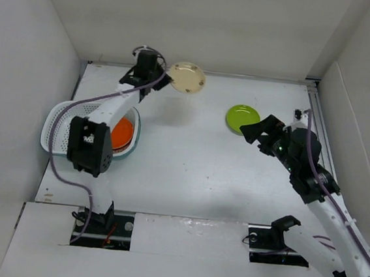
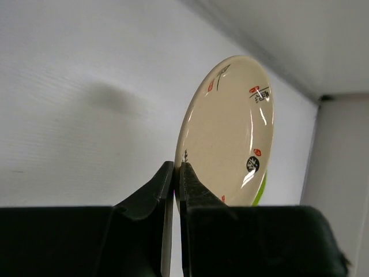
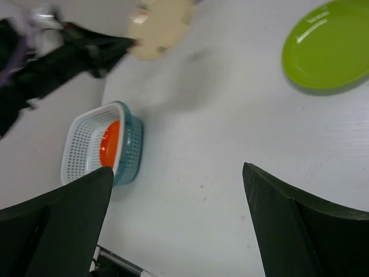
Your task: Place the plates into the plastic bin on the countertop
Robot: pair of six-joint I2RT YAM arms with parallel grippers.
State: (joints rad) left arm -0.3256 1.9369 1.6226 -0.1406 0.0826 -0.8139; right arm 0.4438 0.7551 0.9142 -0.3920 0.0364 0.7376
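A beige plate (image 1: 187, 77) with dark and red marks hangs above the back of the countertop (image 1: 189, 158). My left gripper (image 1: 166, 80) is shut on its near rim. In the left wrist view the plate (image 2: 230, 127) stands on edge, pinched between the jaws of the left gripper (image 2: 179, 167). The lime green plate (image 1: 242, 118) lies flat at the right. My right gripper (image 1: 254, 133) hovers open just beside it, and in its wrist view the gripper (image 3: 177, 170) holds nothing. The plastic bin (image 1: 56, 116) at the left holds an orange plate (image 1: 122, 132).
White walls bound the countertop on the left, back and right. The left arm reaches over the bin's right side and hides part of it. The right wrist view shows the bin (image 3: 81, 144), the orange plate (image 3: 109, 141), the green plate (image 3: 328, 49) and the beige plate (image 3: 158, 29).
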